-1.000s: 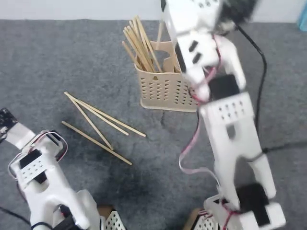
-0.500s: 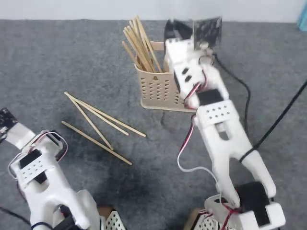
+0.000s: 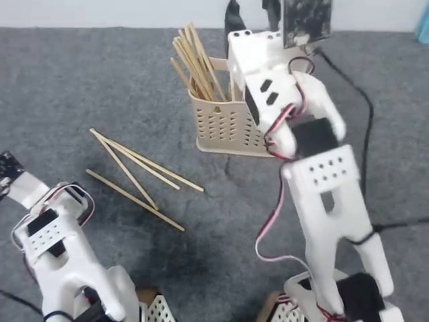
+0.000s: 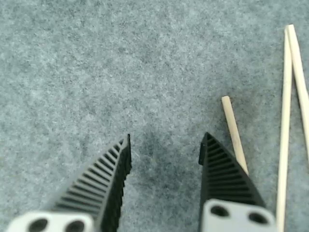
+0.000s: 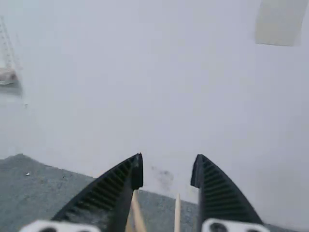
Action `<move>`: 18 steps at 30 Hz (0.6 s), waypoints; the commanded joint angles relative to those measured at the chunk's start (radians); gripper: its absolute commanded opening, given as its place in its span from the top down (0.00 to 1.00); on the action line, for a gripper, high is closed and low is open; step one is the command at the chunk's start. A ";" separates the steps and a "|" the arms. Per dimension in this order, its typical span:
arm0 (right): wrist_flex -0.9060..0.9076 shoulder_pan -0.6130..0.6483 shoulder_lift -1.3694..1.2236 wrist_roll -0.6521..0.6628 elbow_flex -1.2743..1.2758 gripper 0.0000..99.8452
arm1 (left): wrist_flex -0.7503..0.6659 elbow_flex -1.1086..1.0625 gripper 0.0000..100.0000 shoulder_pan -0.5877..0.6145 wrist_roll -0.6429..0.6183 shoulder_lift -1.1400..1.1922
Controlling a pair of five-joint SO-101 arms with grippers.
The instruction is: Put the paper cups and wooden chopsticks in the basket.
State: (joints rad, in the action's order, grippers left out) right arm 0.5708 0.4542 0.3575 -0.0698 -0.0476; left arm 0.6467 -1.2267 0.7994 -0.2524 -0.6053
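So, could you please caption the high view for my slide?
Right arm over the basket holding upright chopsticks; loose chopsticks lie on grey carpet.

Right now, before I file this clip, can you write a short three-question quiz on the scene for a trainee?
1. True or false: the left gripper is shut on a chopstick.
2. Where do the loose chopsticks lie relative to the basket? A: inside it. B: on the grey mat beside it, apart from it. C: balanced across its rim.
3. One word: how do the jaws of the right gripper stand?

Key: 1 false, its jaws are open and hold nothing; 2 B; 3 open.
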 commanded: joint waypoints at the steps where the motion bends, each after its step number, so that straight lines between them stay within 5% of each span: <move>1: 0.268 0.101 0.082 -0.009 -0.126 0.90 | -0.021 0.013 0.78 -0.003 -0.006 -0.032; 8: 0.507 0.371 0.050 -0.009 -0.052 0.93 | -0.021 0.013 0.78 -0.002 -0.006 -0.032; 18: 0.320 0.450 -0.257 0.104 0.192 0.93 | -0.034 0.021 0.78 0.068 -0.026 -0.032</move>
State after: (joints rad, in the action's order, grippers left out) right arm 0.9636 0.8930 0.1734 -0.0192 0.1488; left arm 0.6467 -1.2267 0.8424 -0.2570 -0.6053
